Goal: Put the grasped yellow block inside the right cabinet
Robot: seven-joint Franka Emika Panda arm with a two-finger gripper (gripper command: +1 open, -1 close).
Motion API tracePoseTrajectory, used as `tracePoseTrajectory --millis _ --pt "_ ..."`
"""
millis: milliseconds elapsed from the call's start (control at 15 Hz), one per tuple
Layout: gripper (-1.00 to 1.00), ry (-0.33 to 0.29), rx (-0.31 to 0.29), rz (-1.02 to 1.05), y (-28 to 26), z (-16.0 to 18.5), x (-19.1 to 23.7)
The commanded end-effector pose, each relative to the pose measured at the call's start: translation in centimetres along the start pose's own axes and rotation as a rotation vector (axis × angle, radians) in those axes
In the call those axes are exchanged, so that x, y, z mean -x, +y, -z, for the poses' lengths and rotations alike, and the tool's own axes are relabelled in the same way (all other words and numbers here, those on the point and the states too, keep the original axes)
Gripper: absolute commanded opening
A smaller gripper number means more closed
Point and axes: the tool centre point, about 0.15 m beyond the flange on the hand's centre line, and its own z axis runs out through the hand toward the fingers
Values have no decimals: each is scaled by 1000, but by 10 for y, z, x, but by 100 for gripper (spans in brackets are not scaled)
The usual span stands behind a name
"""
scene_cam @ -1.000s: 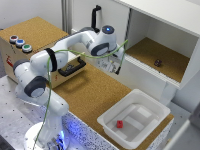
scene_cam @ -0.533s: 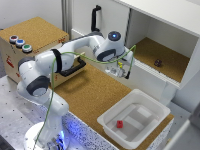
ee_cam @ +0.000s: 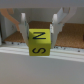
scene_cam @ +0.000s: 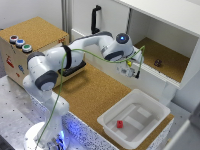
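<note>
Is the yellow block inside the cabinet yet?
Not yet. The yellow block sits clamped in the gripper, just outside the right cabinet.

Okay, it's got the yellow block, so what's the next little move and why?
Probably carry it on into the right cabinet. The gripper, shut on the yellow block, hovers just outside the cabinet's front edge, so the block is not yet over the cork floor.

A small red block (scene_cam: 120, 124) lies inside the white plastic bin (scene_cam: 150, 131).

A cork-topped table (scene_cam: 95, 92) stands on a speckled grey floor (scene_cam: 15, 107) under soft light.
</note>
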Motion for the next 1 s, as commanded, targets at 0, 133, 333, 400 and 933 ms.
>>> tracePoseTrajectory --millis 0,133,333,400,933 --pt "-100 -14 -73 -45 37 -53 -58" --pt "-100 1 -68 -73 44 -62 -68" --pt "-100 -20 -70 -65 42 -76 -78" --pt "-100 -18 -63 -67 42 -79 -79" --pt "100 93 14 -149 30 -67 -69"
